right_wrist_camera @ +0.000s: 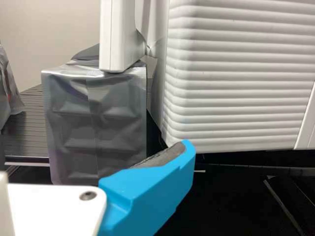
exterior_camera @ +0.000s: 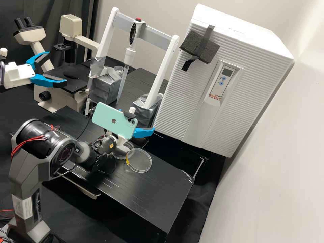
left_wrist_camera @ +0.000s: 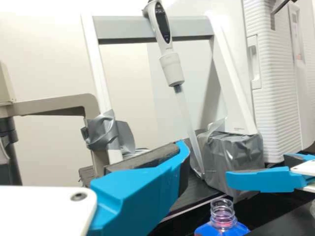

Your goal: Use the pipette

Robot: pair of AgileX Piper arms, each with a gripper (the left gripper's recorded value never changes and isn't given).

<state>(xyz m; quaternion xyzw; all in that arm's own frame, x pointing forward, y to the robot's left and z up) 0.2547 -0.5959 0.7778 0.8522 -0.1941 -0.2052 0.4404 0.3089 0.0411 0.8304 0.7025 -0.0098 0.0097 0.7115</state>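
The grey-and-white pipette (exterior_camera: 131, 37) (left_wrist_camera: 165, 44) hangs upright from the crossbar of a white stand (exterior_camera: 153, 33), its long tip pointing down. My left gripper (exterior_camera: 56, 66) is off to the left of the stand at about mid-height, open and holding nothing; one of its fingers (left_wrist_camera: 142, 196) shows close up. My right gripper (exterior_camera: 148, 130) is low beside the stand's right taped foot (right_wrist_camera: 93, 128), and one of its fingers (right_wrist_camera: 157, 191) has nothing against it. An uncapped bottle of pink liquid (left_wrist_camera: 222, 221) stands below the stand. A clear petri dish (exterior_camera: 139, 160) lies just beside the right gripper.
A large white ribbed machine (exterior_camera: 229, 84) stands right of the stand. A microscope (exterior_camera: 57, 91) is at the back left behind the left gripper. Both stand feet are wrapped in grey tape (exterior_camera: 104, 81). The dish rests on a raised black platform (exterior_camera: 152, 195).
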